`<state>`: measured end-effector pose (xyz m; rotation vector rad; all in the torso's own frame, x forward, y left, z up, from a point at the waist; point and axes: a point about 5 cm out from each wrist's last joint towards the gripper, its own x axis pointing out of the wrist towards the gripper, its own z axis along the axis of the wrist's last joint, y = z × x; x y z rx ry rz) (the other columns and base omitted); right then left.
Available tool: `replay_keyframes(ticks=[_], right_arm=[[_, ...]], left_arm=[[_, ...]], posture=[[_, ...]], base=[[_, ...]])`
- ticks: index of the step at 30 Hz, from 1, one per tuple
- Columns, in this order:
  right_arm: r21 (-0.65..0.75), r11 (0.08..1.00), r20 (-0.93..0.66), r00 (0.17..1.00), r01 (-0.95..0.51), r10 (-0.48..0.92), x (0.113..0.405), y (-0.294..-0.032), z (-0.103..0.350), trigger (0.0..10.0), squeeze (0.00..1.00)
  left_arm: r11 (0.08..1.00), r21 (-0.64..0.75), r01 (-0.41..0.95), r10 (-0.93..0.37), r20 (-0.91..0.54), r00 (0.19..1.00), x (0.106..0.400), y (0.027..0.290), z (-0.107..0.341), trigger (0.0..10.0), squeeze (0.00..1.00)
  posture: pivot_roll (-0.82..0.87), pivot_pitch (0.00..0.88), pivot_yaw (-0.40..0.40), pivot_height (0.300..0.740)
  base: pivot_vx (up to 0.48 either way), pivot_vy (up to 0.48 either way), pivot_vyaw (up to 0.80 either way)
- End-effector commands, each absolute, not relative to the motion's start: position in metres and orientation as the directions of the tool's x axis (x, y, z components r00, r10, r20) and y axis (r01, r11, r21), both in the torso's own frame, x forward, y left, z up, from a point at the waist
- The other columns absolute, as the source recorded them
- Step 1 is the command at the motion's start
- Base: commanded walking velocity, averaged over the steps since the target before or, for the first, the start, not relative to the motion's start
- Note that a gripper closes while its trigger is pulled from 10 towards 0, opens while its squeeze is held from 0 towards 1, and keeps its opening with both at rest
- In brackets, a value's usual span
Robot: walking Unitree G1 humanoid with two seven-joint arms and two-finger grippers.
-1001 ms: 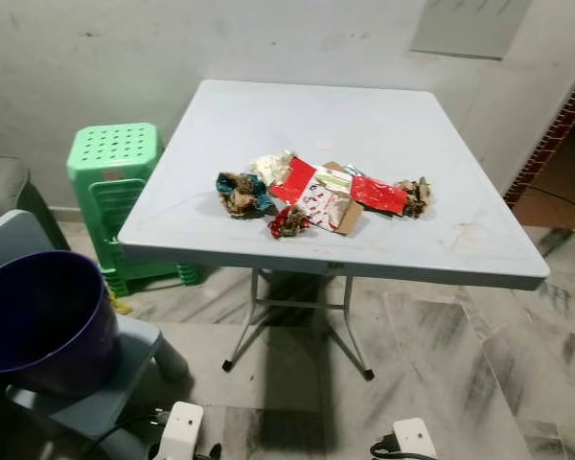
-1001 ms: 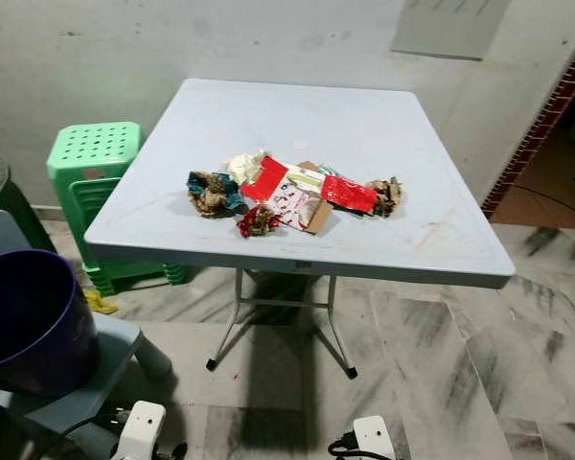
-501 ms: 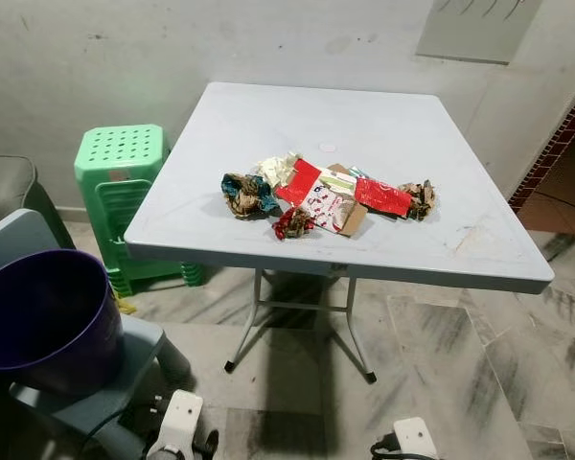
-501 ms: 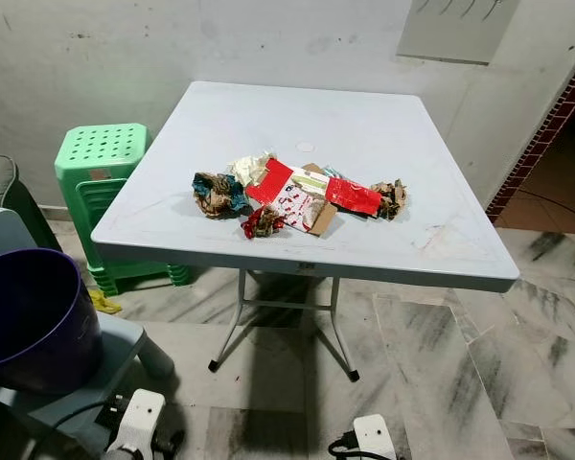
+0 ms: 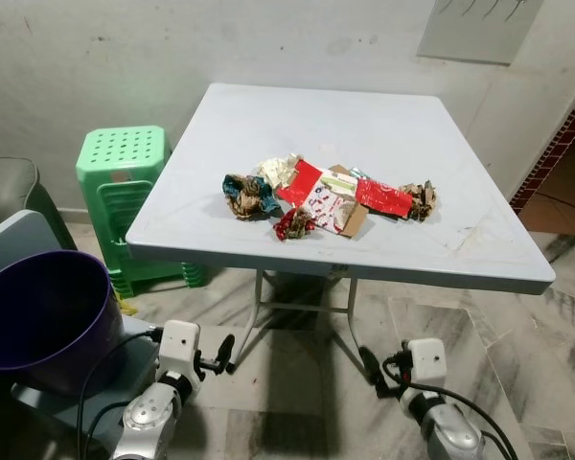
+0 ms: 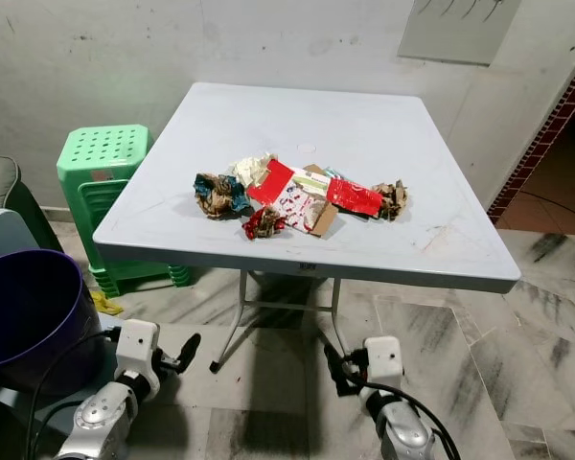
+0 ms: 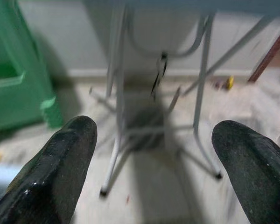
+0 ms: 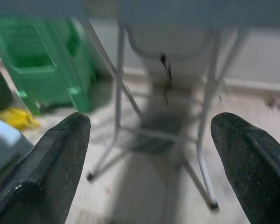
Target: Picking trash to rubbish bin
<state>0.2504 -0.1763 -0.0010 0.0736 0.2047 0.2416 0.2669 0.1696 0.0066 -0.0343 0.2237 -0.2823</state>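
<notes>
Overhead, crumpled wrappers [image 5: 326, 194] litter the smooth table [image 5: 268, 115]; wrist views reveal its thin metal legs [image 7: 203, 88] between both grippers' spread fingers [image 7: 67, 158].

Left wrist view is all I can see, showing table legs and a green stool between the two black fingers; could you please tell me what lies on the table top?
Observer: A pile of crumpled wrappers, red and brown pieces mixed, lies toward the front of the pale table.
Operator: Thank you. Where would it go?
Observer: A purple bin stands on a grey seat at the robot's left, lower than the table top.
Operator: And the other arm?
Observer: The right gripper hangs below the table's front edge with its fingers open, as does the left gripper.
</notes>
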Motion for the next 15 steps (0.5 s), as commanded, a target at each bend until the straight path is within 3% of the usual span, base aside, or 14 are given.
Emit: replay_keyframes(ticks=[1, 6, 15], right_arm=[[0.094, 0.966, -0.151, 0.956, -0.241, 0.253, 0.252, -0.178, 0.006, 10.0, 1.0], [0.07, 0.937, 0.015, 0.939, -0.343, 0.343, 0.254, -0.169, 0.041, 10.0, 1.0], [0.081, 0.926, 0.173, 0.92, -0.369, 0.351, 0.27, -0.168, 0.091, 10.0, 1.0]], left_arm=[[0.957, -0.05, 0.286, -0.29, -0.183, 0.939, 0.27, 0.171, 0.014, 10.0, 1.0], [0.946, -0.02, 0.322, -0.323, -0.008, 0.947, 0.283, 0.167, 0.055, 10.0, 1.0], [0.945, -0.009, 0.326, -0.323, 0.124, 0.938, 0.297, 0.163, 0.099, 10.0, 1.0]], posture=[[0.0, 0.0, -0.042, 0.74], [0.0, 0.0, -0.039, 0.74], [0.0, 0.0, -0.038, 0.74]], base=[[0.0, 0.0, 0.0], [0.0, 0.0, 0.0], [0.0, 0.0, 0.0]])
